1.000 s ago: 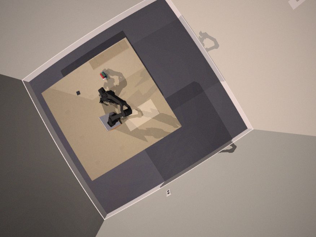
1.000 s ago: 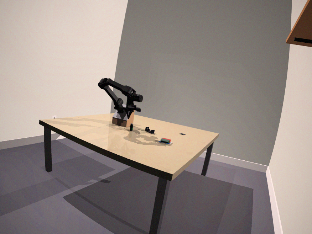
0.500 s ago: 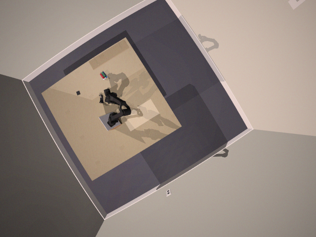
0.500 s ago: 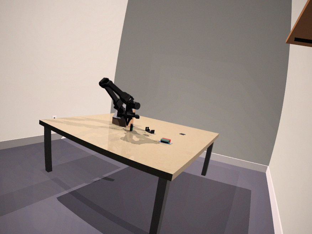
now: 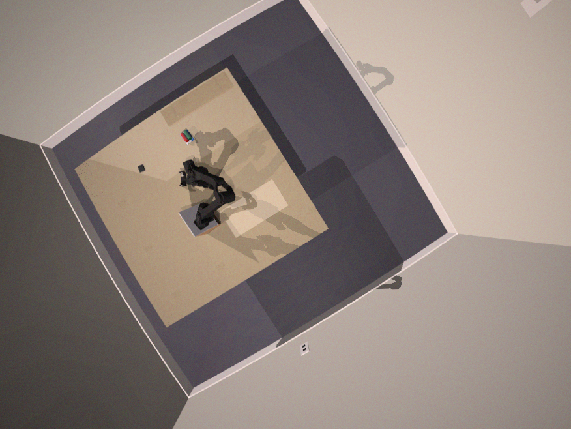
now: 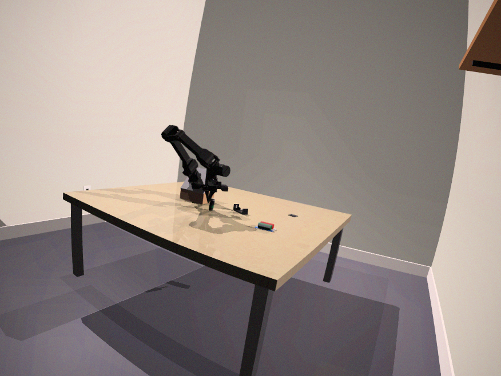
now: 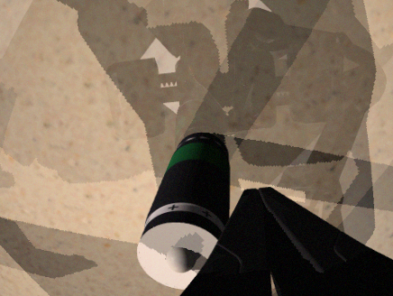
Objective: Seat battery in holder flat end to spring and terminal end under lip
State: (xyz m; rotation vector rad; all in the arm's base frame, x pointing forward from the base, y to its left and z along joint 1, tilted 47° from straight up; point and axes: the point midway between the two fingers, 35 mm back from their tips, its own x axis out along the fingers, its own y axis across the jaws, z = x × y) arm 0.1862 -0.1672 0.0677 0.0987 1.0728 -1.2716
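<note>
The battery [image 6: 211, 205] [image 7: 195, 185] is dark with a green band and stands upright on the table, its pale terminal end up. My gripper [image 6: 209, 201] [image 7: 257, 200] is shut with nothing between its fingers. The closed fingertips point down close beside the battery and cover part of its edge in the wrist view; whether they touch it I cannot tell. The black holder [image 5: 182, 180] [image 6: 240, 210] lies on the table a short way from the battery, with raised ends and no battery in it. The arm hides the battery in the top view.
A red and green pair of cylinders [image 5: 186, 135] [image 6: 265, 226] lies on a blue and white piece beyond the holder. A small dark square [image 5: 141, 167] [image 6: 293, 215] lies on the table [image 5: 152, 258] [image 6: 158, 220]. The arm's box-like base [image 5: 186, 220] [image 6: 193, 195] stands behind the battery.
</note>
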